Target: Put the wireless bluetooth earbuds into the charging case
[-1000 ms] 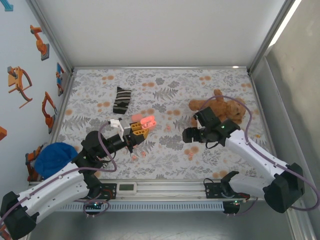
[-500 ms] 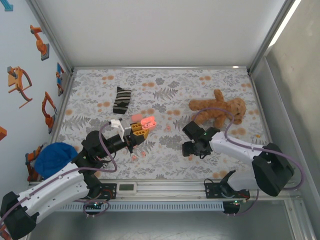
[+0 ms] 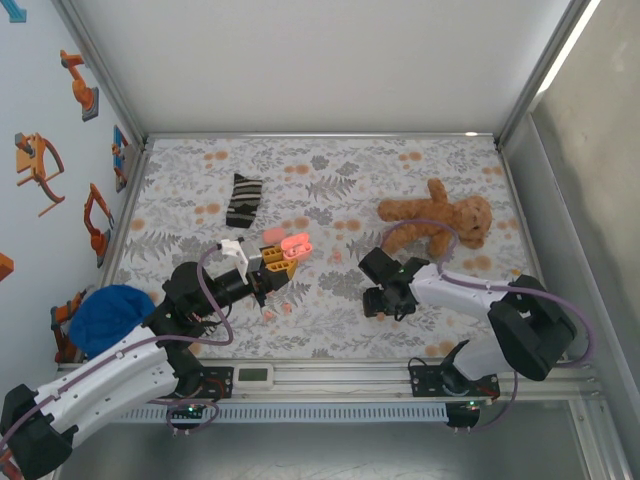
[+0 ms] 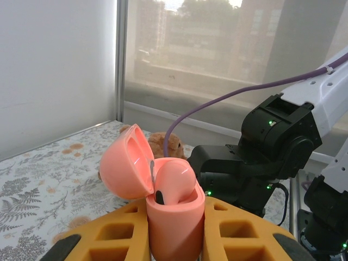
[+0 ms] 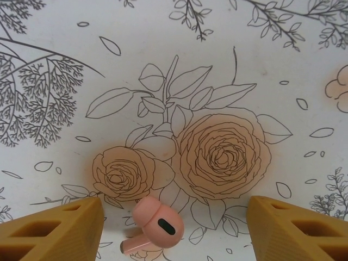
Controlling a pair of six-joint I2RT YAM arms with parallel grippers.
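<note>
1. Earbud: small salmon-pink plastic earbud (image 5: 155, 228) lies on its side on the floral cloth (image 5: 217, 54), between the right gripper's (image 5: 175, 212) yellow fingers (image 5: 51, 228), touching neither.
2. Right claw: released, jaws standing apart.
3. Left gripper (image 4: 176, 236): clenched on the upright salmon-pink charging case (image 4: 174, 206), whose lid is open.
4. Handling: probably very light, rigid, glossy and slippery; a gentle pinch across the rounded head seems best.

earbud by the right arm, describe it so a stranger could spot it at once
Start at the teddy bear on the floral cloth and go toward the near edge to the right gripper, which hangs open over it. Between its yellow fingers lies the earbud: a glossy pink nub with a dark oval, raised, unlike the flat printed roses beside it.
</note>
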